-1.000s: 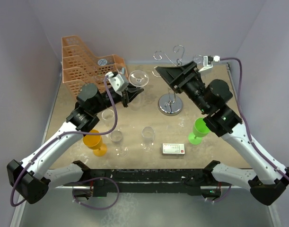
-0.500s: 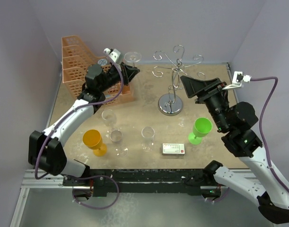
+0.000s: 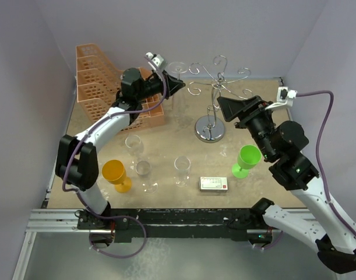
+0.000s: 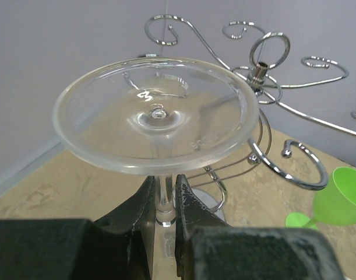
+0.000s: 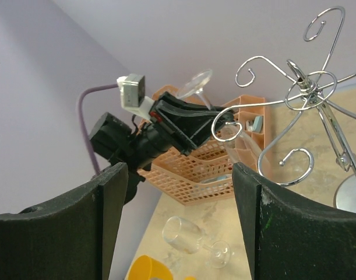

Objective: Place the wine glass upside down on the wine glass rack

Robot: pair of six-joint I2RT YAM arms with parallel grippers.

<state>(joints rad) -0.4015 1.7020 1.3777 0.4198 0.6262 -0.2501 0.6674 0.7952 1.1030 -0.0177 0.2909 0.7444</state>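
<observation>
Your left tool [image 4: 164, 201] pinches the stem of the wine glass [image 4: 154, 116], foot upward, aloft just left of the scrolled arms of the wine glass rack [image 3: 210, 129]. Your right tool [image 5: 180, 172] gapes wide, right of that rack.

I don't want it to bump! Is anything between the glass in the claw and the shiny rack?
Nothing visible. The left claw holds the wine glass by its stem, foot up, beside the wine glass rack's curled arms, with only air between them.

soft even light, faint shadows; the near fingers [image 4: 130, 228] seem blurred.
</observation>
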